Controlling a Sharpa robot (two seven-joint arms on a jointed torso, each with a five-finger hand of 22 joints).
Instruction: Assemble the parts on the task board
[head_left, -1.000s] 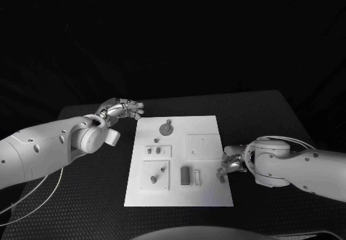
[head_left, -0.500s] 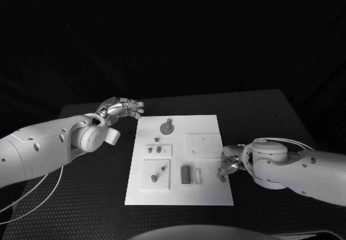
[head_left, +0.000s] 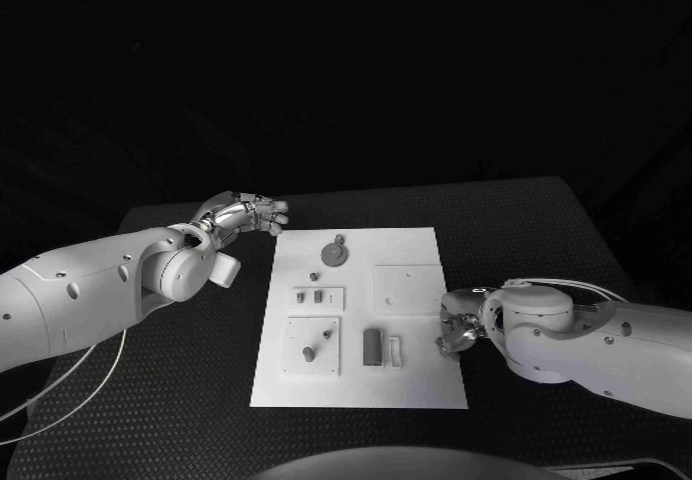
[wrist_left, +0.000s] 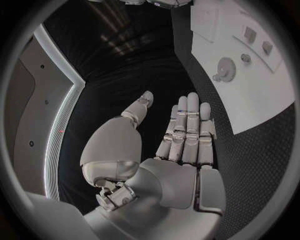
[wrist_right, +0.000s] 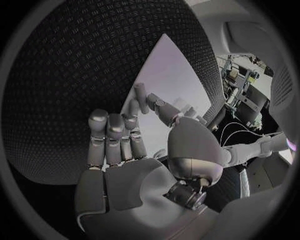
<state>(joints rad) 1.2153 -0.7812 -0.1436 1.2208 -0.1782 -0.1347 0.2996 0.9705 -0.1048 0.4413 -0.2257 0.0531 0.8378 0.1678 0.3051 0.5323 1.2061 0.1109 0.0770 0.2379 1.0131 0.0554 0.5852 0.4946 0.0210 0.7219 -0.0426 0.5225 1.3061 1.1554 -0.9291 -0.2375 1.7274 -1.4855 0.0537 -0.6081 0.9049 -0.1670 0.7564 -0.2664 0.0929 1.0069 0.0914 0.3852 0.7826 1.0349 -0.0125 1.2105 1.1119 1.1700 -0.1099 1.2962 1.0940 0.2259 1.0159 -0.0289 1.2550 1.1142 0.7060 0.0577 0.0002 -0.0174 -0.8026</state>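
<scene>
Matt white task board (head_left: 418, 250), smooth like plastic, on a black bench (head_left: 173, 400) with rough, diamond-textured matting. Glossy white arm shells; the left hand (wrist_left: 181, 145) and right hand (wrist_right: 125, 145) gleam satin silver metal.

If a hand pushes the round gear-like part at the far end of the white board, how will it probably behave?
The gear lies flat on the task board, so it would probably slide rather than roll or tip. It looks small and thin, likely light. Its low edge may be hard to grip, so the fingers could slip off.
</scene>
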